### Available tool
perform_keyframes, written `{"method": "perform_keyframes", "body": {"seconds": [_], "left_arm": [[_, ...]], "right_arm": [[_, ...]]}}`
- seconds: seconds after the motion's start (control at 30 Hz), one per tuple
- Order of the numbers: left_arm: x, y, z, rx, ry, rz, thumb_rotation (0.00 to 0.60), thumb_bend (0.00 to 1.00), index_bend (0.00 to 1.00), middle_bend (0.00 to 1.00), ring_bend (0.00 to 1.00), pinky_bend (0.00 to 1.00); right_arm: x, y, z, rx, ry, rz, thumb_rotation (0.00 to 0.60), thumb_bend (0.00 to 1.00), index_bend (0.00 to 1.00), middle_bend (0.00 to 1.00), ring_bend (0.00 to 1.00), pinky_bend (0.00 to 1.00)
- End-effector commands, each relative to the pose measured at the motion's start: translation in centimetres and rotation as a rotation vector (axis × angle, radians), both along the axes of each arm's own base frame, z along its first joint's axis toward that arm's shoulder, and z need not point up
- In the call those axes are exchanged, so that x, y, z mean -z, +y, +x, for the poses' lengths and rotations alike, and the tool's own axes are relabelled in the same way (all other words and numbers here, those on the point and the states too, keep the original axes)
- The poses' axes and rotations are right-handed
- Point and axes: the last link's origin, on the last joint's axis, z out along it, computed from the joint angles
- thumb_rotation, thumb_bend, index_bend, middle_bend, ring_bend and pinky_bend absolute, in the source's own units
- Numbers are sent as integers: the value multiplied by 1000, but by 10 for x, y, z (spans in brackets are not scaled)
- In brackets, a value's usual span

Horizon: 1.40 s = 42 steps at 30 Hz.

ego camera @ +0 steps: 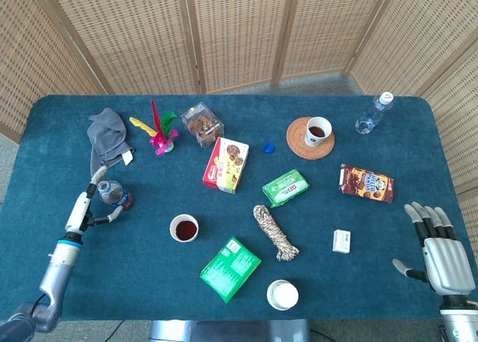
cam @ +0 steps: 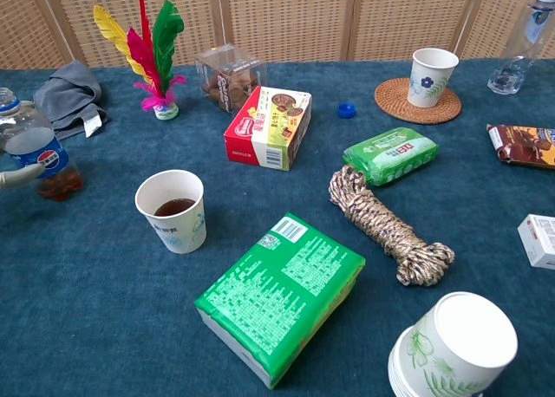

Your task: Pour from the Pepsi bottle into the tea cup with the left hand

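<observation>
the pepsi bottle [cam: 33, 151] stands upright on the tabletop [ego camera: 112, 275] near its left edge, with a little dark drink at the bottom. the left hand [ego camera: 84, 207] is just beside it, and its fingers [ego camera: 113, 214] are spread around the bottle's lower part. in the chest view one finger lies against the blue label, but i cannot tell if the hand really grips the bottle or only touches it.

the tea cup [cam: 173, 210] stands to the right of the bottle, apart from it, with dark liquid inside. between bottle and cup there is only bare blue cloth. behind the bottle lies a grey cloth [ego camera: 106, 135], and further right a feather toy [cam: 149, 55] stands upright. a red box [cam: 268, 126] and a clear box of snacks [cam: 227, 74] are behind the cup. a green pack [cam: 281, 292] lies in front of the cup to the right, then a rope bundle [cam: 388, 224].

the right hand [ego camera: 441, 252] hovers over the right edge of the tabletop, well apart from everything, holding nothing, with its fingers straight and a little apart.
</observation>
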Motion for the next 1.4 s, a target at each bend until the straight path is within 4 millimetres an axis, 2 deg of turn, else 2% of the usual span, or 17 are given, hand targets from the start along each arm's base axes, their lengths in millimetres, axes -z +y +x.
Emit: {"method": "perform_keyframes", "body": {"seconds": [0.03, 0.27, 0.63, 0.77, 1.1, 1.23, 1.4], "left_arm": [[-2, -3, -1, 3, 6, 3, 600, 346, 0, 0, 0, 0], [-16, -23, -5, 39, 15, 20, 600, 346, 0, 0, 0, 0], [-56, -68, -9, 115, 80, 84, 600, 346, 0, 0, 0, 0], [-80, -72, -11, 147, 233, 105, 600, 346, 0, 0, 0, 0], [-155, -77, 11, 141, 620, 125, 600, 337, 0, 0, 0, 0], [-171, -85, 18, 89, 738, 115, 600, 256, 0, 0, 0, 0], [-175, -91, 21, 56, 761, 106, 600, 173, 0, 0, 0, 0]], "right_arm": [[0, 0, 0, -1, 0, 0, 600, 80, 0, 0, 0, 0], [-1, 2, 2, -7, -5, -3, 600, 78, 0, 0, 0, 0], [-1, 4, 4, -17, -10, 4, 600, 80, 0, 0, 0, 0], [-1, 5, 5, -18, -11, 4, 600, 81, 0, 0, 0, 0], [2, 6, 6, -18, -11, 23, 600, 81, 0, 0, 0, 0], [2, 6, 6, -18, -8, 26, 600, 80, 0, 0, 0, 0], [2, 5, 5, -13, -7, 23, 600, 80, 0, 0, 0, 0]]}}
